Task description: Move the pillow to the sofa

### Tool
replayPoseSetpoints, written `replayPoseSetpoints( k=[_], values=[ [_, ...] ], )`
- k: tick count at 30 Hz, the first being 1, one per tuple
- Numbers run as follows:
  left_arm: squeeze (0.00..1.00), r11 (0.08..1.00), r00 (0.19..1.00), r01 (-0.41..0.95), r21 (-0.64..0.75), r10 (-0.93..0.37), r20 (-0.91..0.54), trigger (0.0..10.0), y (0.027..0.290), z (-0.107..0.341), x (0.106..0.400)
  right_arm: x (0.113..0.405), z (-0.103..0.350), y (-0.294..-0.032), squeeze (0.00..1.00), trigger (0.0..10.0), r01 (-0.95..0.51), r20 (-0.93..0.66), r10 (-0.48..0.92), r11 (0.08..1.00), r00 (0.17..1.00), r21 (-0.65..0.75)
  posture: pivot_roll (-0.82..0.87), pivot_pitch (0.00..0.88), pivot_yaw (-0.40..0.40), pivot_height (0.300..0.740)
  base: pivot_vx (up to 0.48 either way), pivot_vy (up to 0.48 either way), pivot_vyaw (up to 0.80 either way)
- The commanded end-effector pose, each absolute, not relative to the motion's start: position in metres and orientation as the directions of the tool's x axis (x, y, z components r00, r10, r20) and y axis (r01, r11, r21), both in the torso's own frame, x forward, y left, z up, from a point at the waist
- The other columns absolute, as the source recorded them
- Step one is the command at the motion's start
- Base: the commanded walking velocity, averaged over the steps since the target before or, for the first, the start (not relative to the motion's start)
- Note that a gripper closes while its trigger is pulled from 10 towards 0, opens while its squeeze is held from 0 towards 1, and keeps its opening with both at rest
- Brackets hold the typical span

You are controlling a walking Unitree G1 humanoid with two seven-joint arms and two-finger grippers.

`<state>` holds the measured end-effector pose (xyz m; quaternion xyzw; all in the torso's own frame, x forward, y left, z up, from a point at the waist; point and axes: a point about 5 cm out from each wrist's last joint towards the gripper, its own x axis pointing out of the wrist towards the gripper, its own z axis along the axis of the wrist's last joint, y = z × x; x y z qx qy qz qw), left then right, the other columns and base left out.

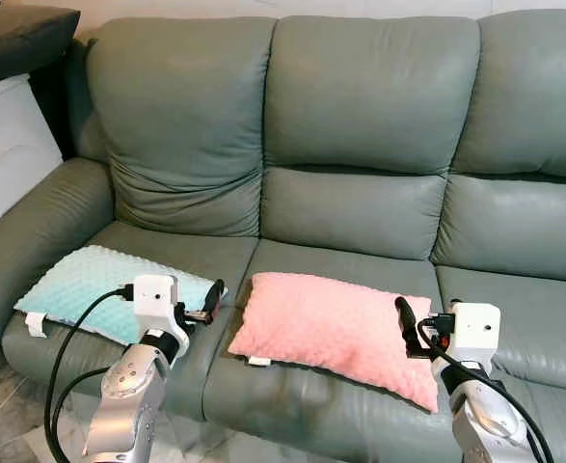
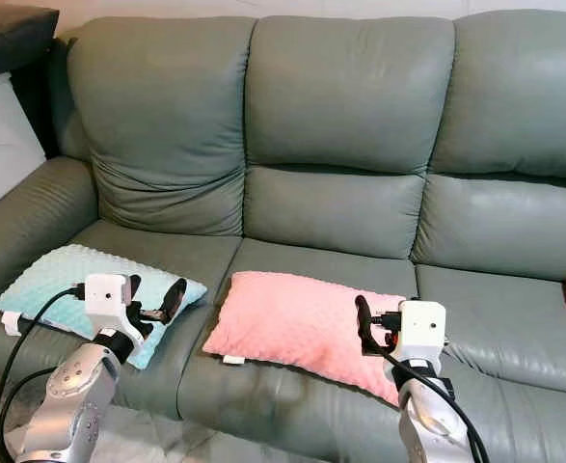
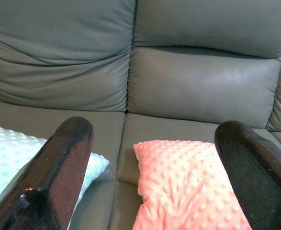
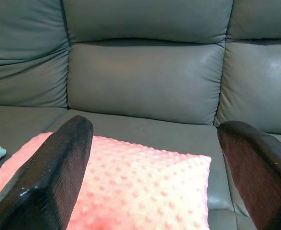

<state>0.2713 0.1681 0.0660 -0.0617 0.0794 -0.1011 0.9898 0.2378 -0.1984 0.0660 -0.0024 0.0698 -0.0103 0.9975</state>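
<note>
At nine o'clock, a mint pillow point(image 1: 99, 289) lies on the sofa point(image 1: 360, 116). My left gripper point(image 1: 205, 307) hangs beside it, fingers spread wide, holding nothing. At centre, the pink pillow point(image 1: 336, 328) rests flat on the middle seat, apparently placed. At three o'clock, my right gripper point(image 4: 154, 177) gapes over its edge, empty. I judge retreat best: lift both arms straight back without snagging fabric.

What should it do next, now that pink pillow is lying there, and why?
Probably draw both arms back. The pink pillow already lies flat on the sofa seat, and the left hand and right hand are open, holding nothing.
</note>
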Motion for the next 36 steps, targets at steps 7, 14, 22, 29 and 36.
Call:
replayPoseSetpoints(
  k=[7,14,22,29,36],
  values=[
    [0.0,0.976,0.975,0.177,-0.124,-0.191,-0.112,10.0,0.1694,0.0795,0.2748,0.2377,0.0713,-0.1979,0.0,10.0,0.023,-0.124,-0.022,1.0,0.992,0.003,-0.16,0.018,0.082,0.74,0.0,0.0,0.0],
    [0.0,0.977,0.975,0.175,-0.122,-0.189,-0.119,10.0,0.1701,0.0789,0.274,0.2389,0.0735,-0.1979,0.0,10.0,0.018,-0.116,-0.018,1.0,0.993,0.001,-0.16,0.017,0.079,0.74,0.0,0.0,0.0],
    [0.0,0.978,0.976,0.166,-0.127,-0.182,-0.124,10.0,0.1688,0.0785,0.2737,0.2393,0.0742,-0.1994,0.0,10.0,0.019,-0.115,-0.02,1.0,0.993,-0.002,-0.17,0.017,0.075,0.74,0.0,0.0,0.0],
    [0.0,0.977,0.975,0.166,-0.132,-0.183,-0.127,10.0,0.1671,0.0779,0.2738,0.2387,0.0737,-0.2011,0.0,10.0,0.023,-0.117,-0.024,1.0,0.993,-0.005,-0.17,0.018,0.075,0.74,0.0,0.0,0.0],
    [0.0,0.977,0.974,0.167,-0.133,-0.184,-0.129,10.0,0.1667,0.0776,0.2744,0.239,0.0747,-0.2015,0.0,10.0,0.026,-0.116,-0.027,1.0,0.993,-0.006,-0.17,0.018,0.075,0.74,0.0,0.0,0.0]
  ],
)
